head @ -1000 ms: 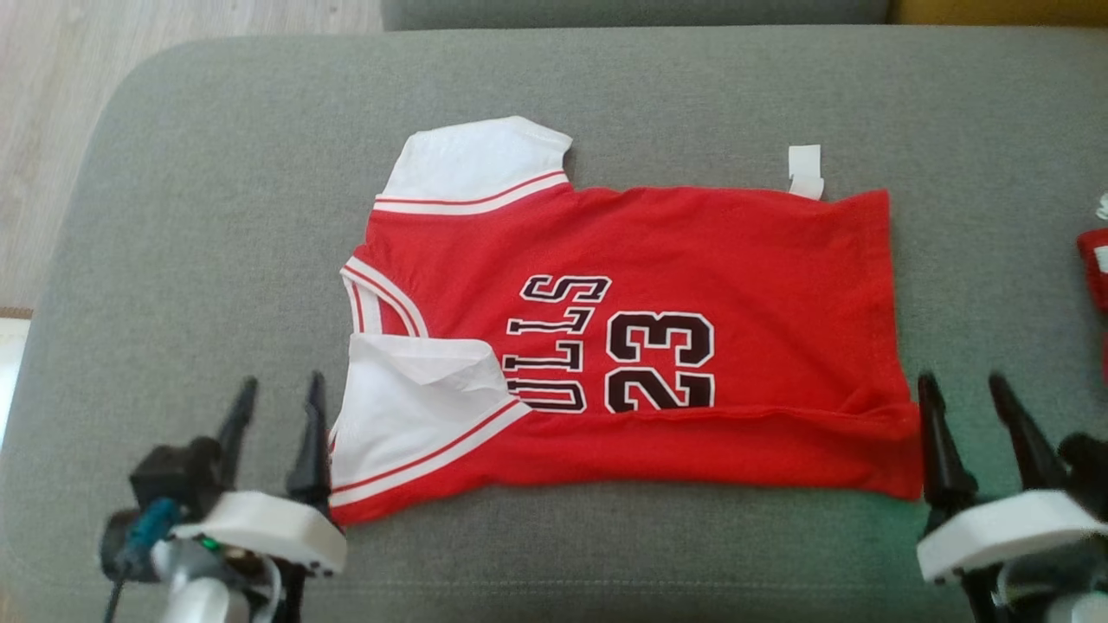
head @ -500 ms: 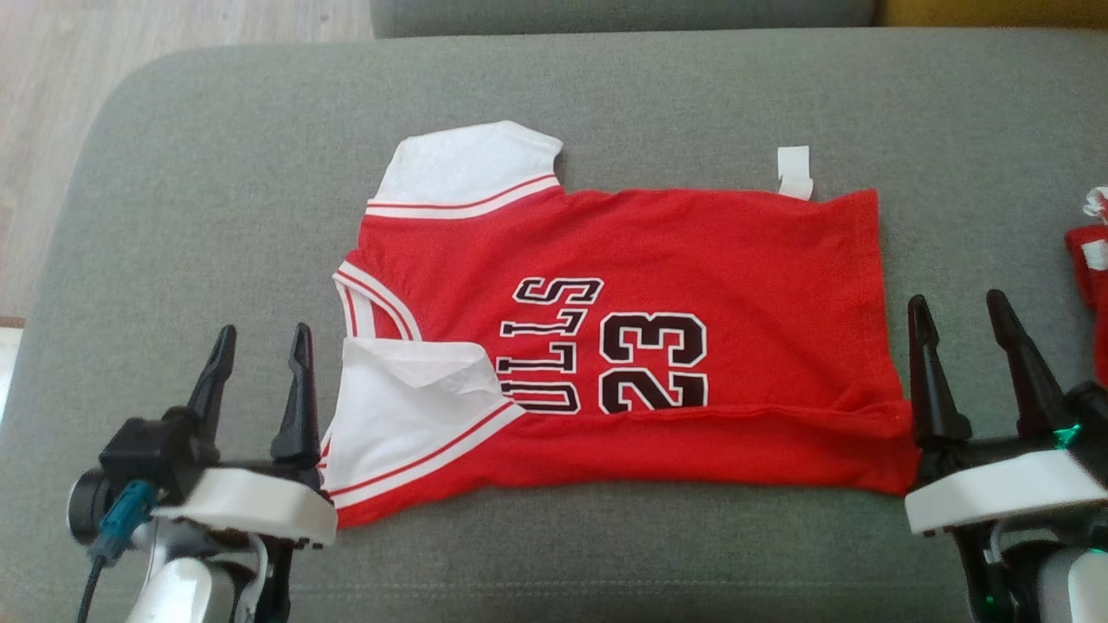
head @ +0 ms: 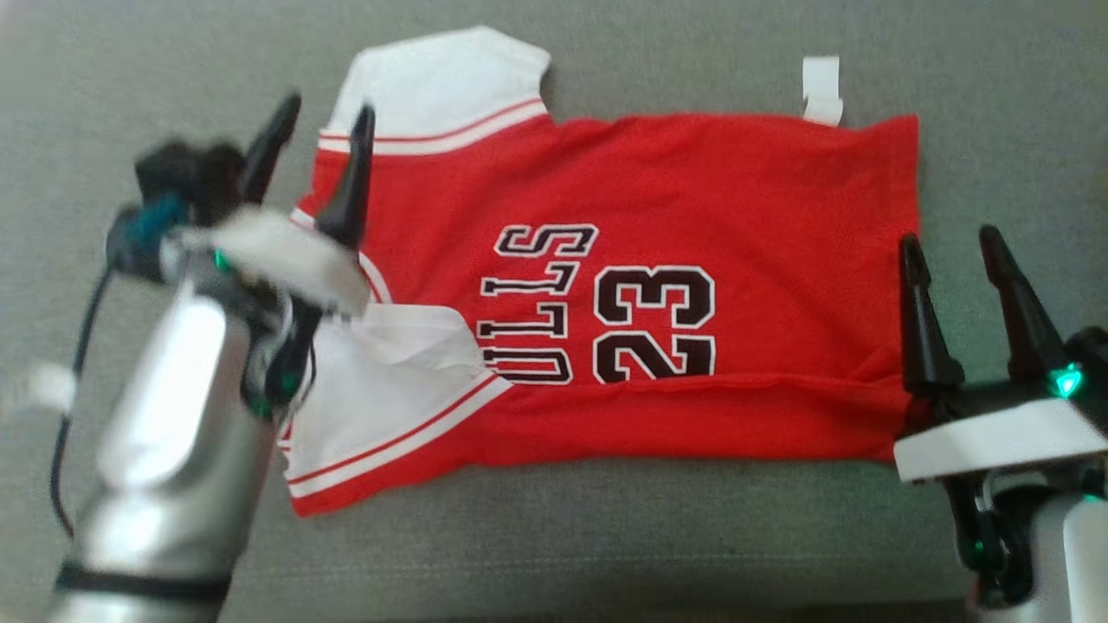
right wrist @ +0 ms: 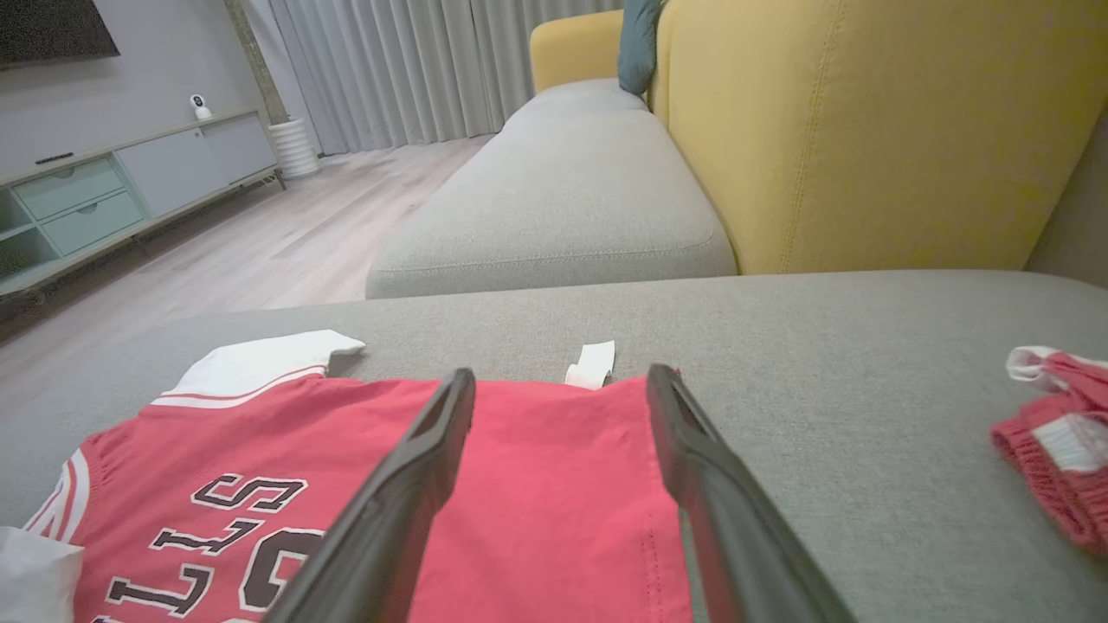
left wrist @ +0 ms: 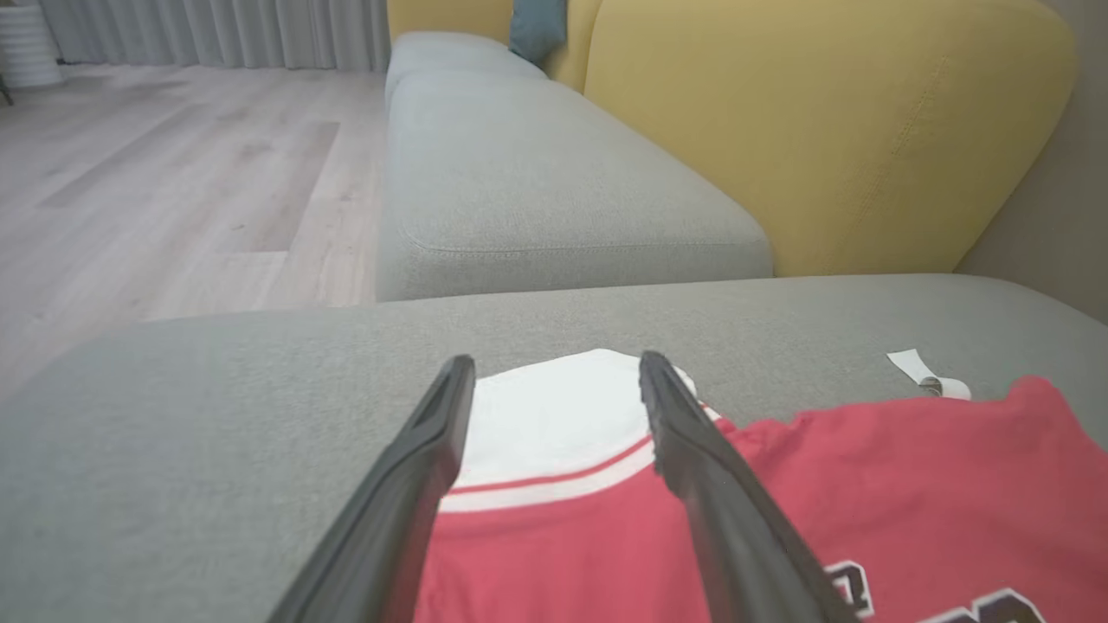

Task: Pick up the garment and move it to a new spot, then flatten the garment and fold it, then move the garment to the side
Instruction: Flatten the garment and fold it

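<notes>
Your left gripper (head: 331, 105) has swung forward from the near sleeve to the far white sleeve (head: 441, 78). Your right gripper (head: 948, 238) sits just off the hem, both with fingers spread and empty, so you're probably lining up the next fold. The jersey (head: 658, 216) lies flat on the grey cushion (head: 554, 554), near edge folded over; print reads "ULLS" and "23", white tag (head: 822, 86) illegible.

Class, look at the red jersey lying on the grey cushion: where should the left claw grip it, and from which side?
Probably the far white sleeve, coming down from the collar end of the jersey. It juts past the body as a free flap, and the open left claw hovers by it.
</notes>
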Available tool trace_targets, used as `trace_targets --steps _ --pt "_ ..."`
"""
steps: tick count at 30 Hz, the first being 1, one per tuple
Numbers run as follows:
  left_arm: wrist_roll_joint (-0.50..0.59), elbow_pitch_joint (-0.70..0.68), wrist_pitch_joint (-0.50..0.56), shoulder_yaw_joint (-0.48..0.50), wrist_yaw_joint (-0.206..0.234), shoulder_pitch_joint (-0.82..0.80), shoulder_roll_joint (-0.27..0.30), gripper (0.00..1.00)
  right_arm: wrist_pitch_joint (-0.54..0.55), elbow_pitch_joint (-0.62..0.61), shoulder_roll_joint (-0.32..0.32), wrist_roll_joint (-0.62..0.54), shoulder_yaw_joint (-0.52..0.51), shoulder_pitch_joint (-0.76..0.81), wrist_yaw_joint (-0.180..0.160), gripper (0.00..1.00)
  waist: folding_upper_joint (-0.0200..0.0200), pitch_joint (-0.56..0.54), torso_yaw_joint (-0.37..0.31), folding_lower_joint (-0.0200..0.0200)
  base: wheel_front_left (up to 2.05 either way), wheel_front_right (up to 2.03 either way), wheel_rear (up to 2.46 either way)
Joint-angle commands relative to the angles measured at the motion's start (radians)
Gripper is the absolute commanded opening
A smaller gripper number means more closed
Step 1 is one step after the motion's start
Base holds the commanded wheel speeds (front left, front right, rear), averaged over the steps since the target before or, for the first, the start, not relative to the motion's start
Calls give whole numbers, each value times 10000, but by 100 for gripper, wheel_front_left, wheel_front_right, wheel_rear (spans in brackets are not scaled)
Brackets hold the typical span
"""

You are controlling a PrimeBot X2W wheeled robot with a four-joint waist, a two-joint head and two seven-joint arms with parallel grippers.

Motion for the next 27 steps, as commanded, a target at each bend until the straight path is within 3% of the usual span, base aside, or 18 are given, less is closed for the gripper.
trace_targets --steps 1,6,14,20,21,22,27 --pt "-59 -15 19 359 -65 -569 186 100 -55 -350 -76 58 291 -301 35 100 0 572 -295 -2 0 0 0" --pt "-203 2507 113 350 -491 -2655 2 100 -141 -207 -75 131 462 -624 35 100 0 1213 -681 -2 0 0 0" --pt "-18 6444 -1 90 -872 -5021 305 100 -273 76 -75 412 766 -794 35 100 0 1703 -1294 -2 0 0 0" --pt "235 8253 869 -519 -1048 -5775 319 100 -279 271 -74 607 758 -797 35 100 0 1732 -1398 -2 0 0 0" --pt "267 8417 983 -631 -1072 -5857 289 44 -261 307 -74 631 713 -796 35 100 0 1716 -1389 -2 0 0 0" --pt "319 8555 1054 -751 -1090 -5926 274 0 -244 344 -74 631 679 -811 35 100 0 1696 -1379 -2 0 0 0" --pt "510 8893 596 -1151 -1127 -6095 226 0 -19 583 -74 682 581 -1011 35 100 0 1558 -1291 -2 0 0 0"
